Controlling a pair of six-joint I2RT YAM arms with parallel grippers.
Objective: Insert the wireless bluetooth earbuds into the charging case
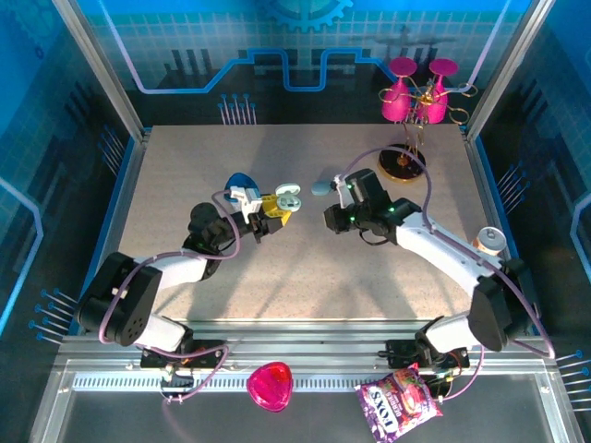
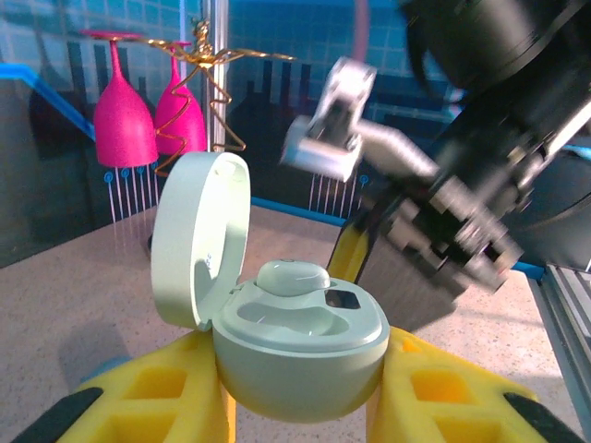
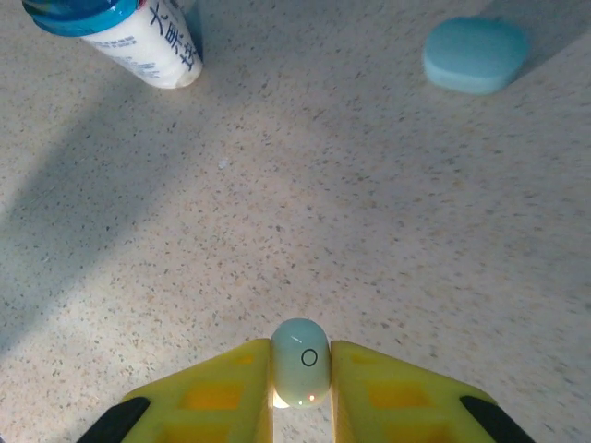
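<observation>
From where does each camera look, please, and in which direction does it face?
Top external: above and behind the bases, looking down on the table; both arms show.
Left wrist: on the left arm, facing across the table toward the pink wine glasses; the left end effector grips the open charging case, the right arm beyond.
Right wrist: facing down at the tabletop; the right end effector pinches an earbud.
Shared: top external and left wrist both show the charging case and wine glasses.

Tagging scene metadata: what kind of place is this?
Probably a staged robot data-collection booth: blue printed backdrop panels, aluminium frame rails around a speckled tabletop, props like pink wine glasses hung on a gold rack.
</observation>
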